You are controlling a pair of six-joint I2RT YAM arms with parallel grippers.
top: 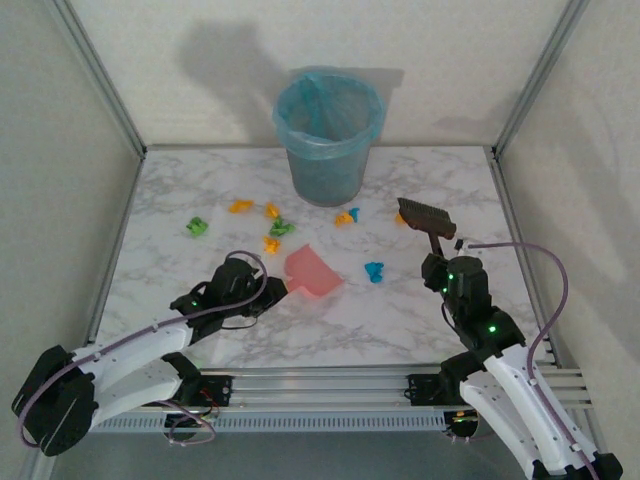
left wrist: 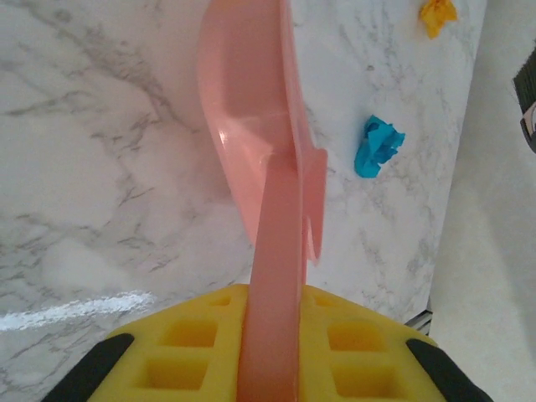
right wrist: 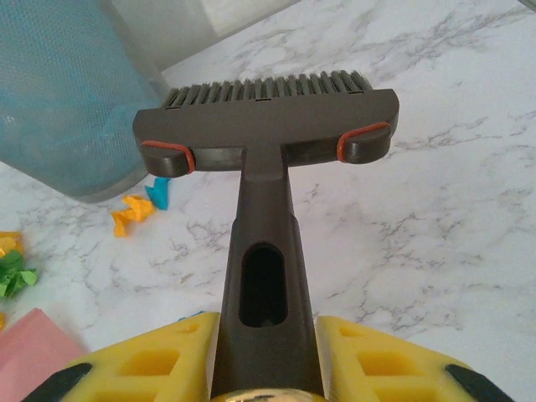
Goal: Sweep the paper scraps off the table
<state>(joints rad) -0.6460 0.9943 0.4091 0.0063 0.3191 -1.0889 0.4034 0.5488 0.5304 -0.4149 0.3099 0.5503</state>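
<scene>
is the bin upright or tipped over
Upright: the bin stands on its base on the table, open mouth facing up.

A round bin with a pale blue liner stands upright at the far middle of the table, close to the plain back wall. Nearer, a little left of centre, there is a pink dustpan, its handle end to the left. Off to the right is a dark brush, its bristles pointing away toward the far side (an orange-red band marks each end of its head, and the handle has an oblong slot).
</scene>
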